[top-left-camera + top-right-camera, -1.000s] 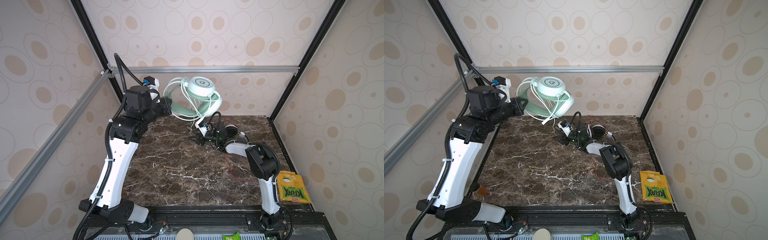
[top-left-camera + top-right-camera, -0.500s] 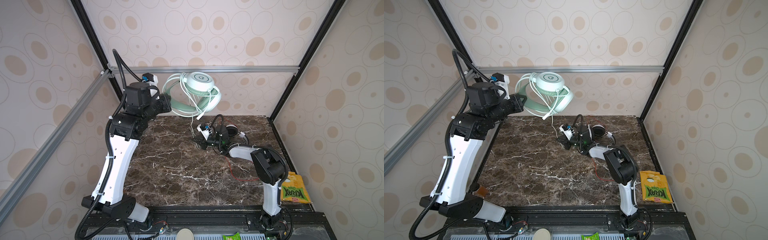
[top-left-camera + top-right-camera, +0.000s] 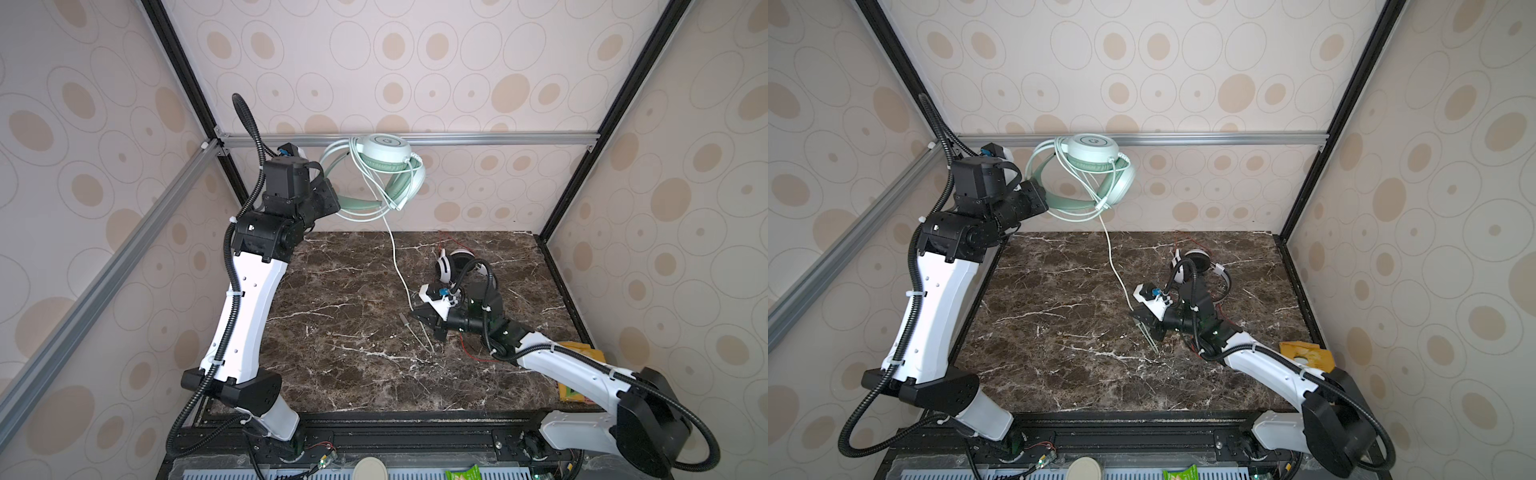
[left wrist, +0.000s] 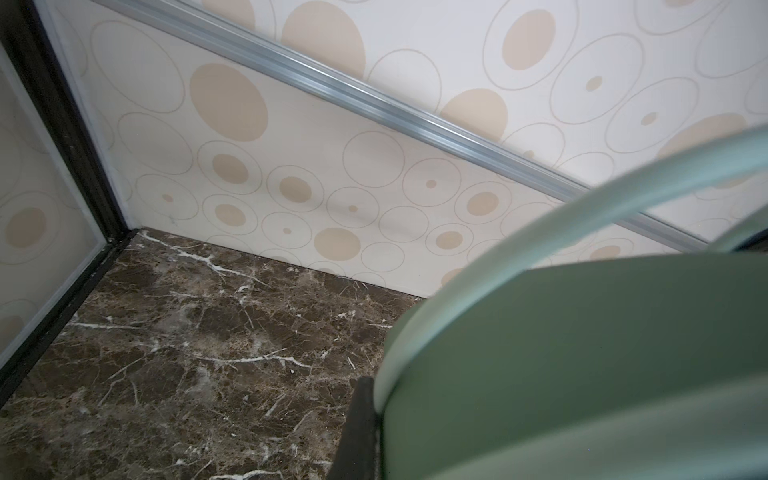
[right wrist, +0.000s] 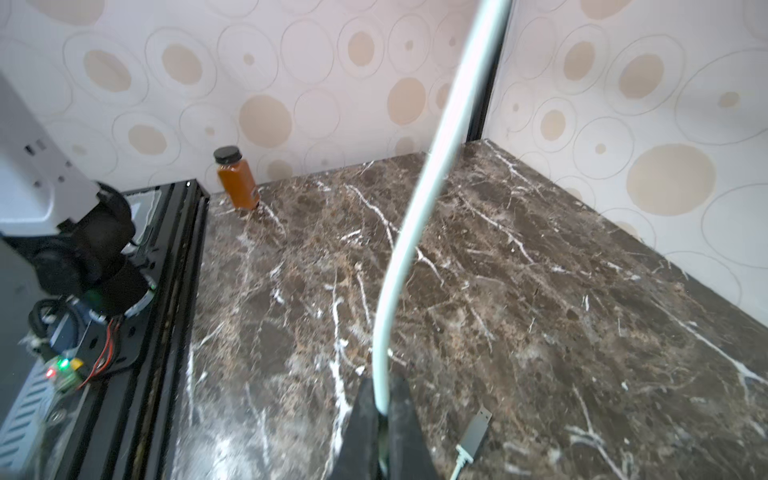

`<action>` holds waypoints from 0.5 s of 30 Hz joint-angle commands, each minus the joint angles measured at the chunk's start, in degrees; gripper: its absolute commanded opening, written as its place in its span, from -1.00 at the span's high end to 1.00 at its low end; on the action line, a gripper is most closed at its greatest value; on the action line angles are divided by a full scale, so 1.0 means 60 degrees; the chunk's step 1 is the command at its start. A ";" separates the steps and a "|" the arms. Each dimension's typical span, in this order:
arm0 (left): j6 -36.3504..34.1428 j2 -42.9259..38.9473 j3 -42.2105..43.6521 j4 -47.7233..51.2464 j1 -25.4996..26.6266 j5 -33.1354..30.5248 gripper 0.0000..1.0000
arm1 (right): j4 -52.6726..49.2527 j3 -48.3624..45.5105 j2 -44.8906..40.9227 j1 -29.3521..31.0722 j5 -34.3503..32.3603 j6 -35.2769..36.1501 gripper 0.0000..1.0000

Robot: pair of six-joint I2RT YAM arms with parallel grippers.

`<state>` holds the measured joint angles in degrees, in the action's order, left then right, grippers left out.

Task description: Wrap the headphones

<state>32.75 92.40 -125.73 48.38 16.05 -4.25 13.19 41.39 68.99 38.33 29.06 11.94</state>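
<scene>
Up at the back of the booth, the left gripper [image 3: 332, 204] is clamped on the padded band of the mint headset [image 3: 388, 149] and holds it in the air, well above the marble table [image 3: 332, 365]. In both top views the headset sits in front of the silver rail [image 3: 498, 137] on the back wall, one round cup facing upward. In the left wrist view the green band [image 4: 582, 353] fills the near corner, with one dark finger [image 4: 359, 415] pressed against its edge. Several pale loops of the cable [image 3: 397, 262] already lie around the band and cups. From there a single run drops slantwise to the right gripper [image 3: 420, 313], which sits low over the table right of the middle. The right wrist view shows that gripper [image 5: 382, 415] pinched tight on the cable [image 5: 415, 232], its two black fingers closed with the cord between them. Past the grip, the loose end lies on the marble and ends in a grey plug [image 5: 476, 428]. The white headset [image 3: 446, 266] lies flat on the table behind the right wrist, towards the back right, partly hidden by the arm's hose. Its thin red cable [image 3: 467, 353] trails on the stone beside the forearm. An amber bottle [image 5: 237, 183] stands at the table's edge by the wall, and a yellow packet [image 3: 1306, 353] lies just inside the right edge.
</scene>
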 commanded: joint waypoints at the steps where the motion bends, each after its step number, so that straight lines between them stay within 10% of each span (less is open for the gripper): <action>1: 0.0639 0.0012 -0.0576 -0.0511 -0.0105 -0.0583 1.00 | -0.1772 -0.0614 -0.1212 0.0382 -0.1228 0.0781 1.00; 15: 0.0690 0.0244 0.0829 -0.0252 -0.0109 -0.1887 1.00 | -0.5091 -0.0338 -0.4215 0.1324 -0.4486 0.0787 1.00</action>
<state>33.69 95.18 -122.02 52.01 15.97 -10.17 -9.21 37.32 44.34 44.80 7.20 14.81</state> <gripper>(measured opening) 0.066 0.056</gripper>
